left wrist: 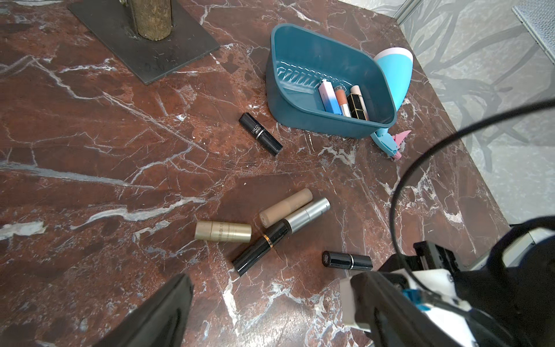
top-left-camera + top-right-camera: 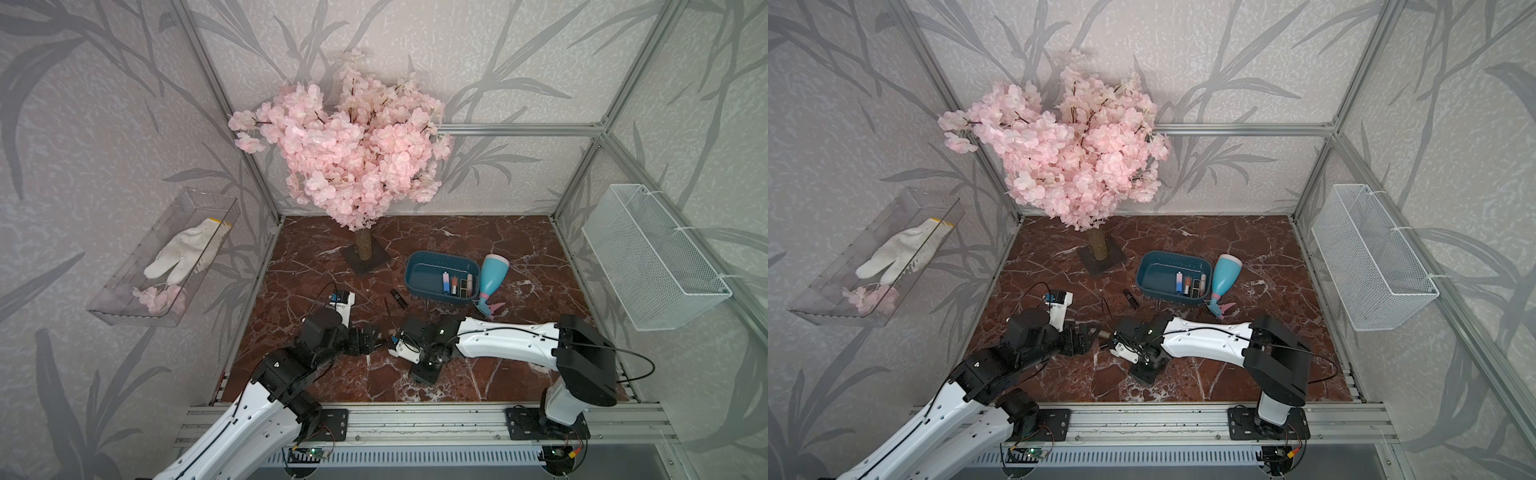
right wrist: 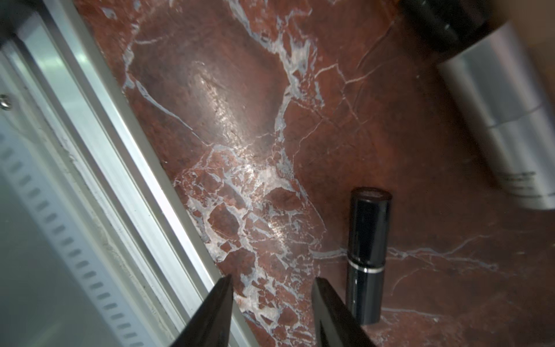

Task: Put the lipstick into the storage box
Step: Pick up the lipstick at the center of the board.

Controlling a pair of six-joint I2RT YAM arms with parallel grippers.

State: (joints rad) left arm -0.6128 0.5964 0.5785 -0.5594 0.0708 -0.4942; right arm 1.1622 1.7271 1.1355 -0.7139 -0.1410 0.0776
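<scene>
Left wrist view gave the fullest count. The storage box [image 1: 300,123] stood on the marble table [image 1: 105,144] with four lipsticks [image 1: 342,99] lying side by side at one end, and a blue spray bottle [image 1: 395,75] just beside its outer wall. Five more lay out on the table. A lettered black lipstick [image 1: 260,134] was near the box. Farther off lay a cluster of a tan tube [image 1: 285,207], a silver-and-black tube [image 1: 280,235] against it and a gold tube [image 1: 222,231]. A short black lipstick [image 1: 347,260] lay apart from these. The job looked a little under half done, with nothing lifted.

The right wrist view alone showed the right gripper [image 3: 271,297] closely. Its jaws were parted and empty, low over the table, and the short black lipstick lay just outside one finger, not between the two. A sideways shift seemed needed before any grip.

The left gripper [image 2: 372,338] was spread wide and apparently held nothing; its own wrist view showed both of its fingers [image 1: 168,312].

Both top views showed what the wrist views could not: the two grippers facing each other near the table's front. They hid most of the cluster, so only the lettered black lipstick showed plainly there.
</scene>
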